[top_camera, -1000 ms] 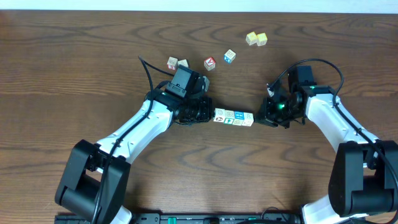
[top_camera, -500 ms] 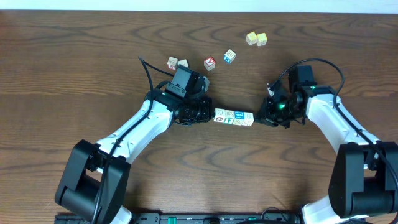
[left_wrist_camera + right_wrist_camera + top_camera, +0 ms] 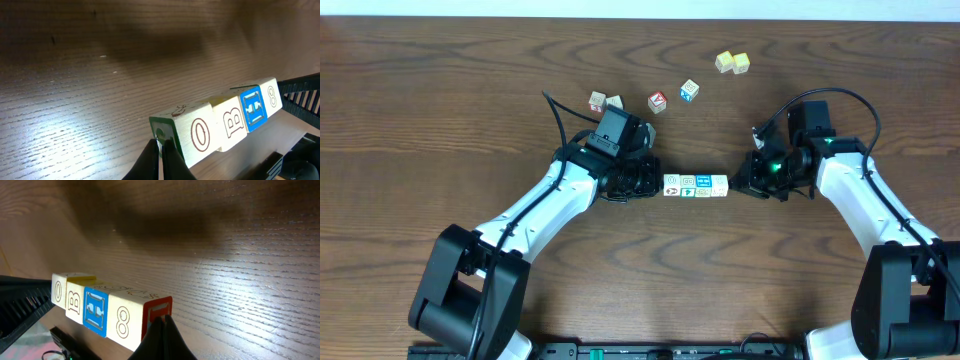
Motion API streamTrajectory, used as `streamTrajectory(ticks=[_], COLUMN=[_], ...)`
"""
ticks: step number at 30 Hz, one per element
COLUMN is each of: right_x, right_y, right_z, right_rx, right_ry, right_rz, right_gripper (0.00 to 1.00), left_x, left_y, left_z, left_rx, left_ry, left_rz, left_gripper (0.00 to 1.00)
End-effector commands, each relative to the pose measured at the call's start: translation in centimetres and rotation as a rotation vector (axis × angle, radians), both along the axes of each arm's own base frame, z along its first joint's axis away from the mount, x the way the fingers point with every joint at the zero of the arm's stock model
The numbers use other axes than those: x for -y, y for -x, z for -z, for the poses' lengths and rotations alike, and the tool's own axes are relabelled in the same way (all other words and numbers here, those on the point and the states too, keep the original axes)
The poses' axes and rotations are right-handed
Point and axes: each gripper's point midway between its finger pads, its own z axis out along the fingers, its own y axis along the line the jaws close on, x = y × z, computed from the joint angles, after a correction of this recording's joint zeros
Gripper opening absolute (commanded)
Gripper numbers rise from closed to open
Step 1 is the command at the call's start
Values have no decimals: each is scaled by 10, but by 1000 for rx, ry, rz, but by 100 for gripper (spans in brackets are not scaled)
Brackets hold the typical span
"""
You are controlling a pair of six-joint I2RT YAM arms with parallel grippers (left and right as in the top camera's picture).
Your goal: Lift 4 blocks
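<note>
Fingers (image 3: 148, 161) pinched closed on left gripper (image 3: 161, 154) and right gripper (image 3: 161, 332), butted against my row of blocks (image 3: 220, 125): O, B, blue panel, 8. Loose blocks on the table (image 3: 75, 100) behind.

Furniture: one table (image 3: 440, 120) of dark brown wood, its wavy grain running left to right and filling nearly the whole overhead view.
Far edge: a thin pale strip (image 3: 640, 8), perhaps wall or floor, too narrow to tell.
Light: a bright sheen (image 3: 250, 285) on the grain, with a soft shadow (image 3: 150, 40) behind.
</note>
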Motion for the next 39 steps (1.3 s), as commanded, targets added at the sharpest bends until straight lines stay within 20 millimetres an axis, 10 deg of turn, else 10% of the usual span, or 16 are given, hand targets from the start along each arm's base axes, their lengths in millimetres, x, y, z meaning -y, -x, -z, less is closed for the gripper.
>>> streamTrajectory(ticks=[1,39], right_x=[-53,-51], right_y=[11,14], right_z=[-45,-64], right_rx=[17,61], right_ry=[-260,-253], right_rz=[-113,-101], right_gripper=[1,1], left_x=[33,32], left_y=[24,24], left_z=[-28,-43], left_rx=[-30,-7], left_ry=[161,177], left_rz=[121,111], left_gripper=[7,7])
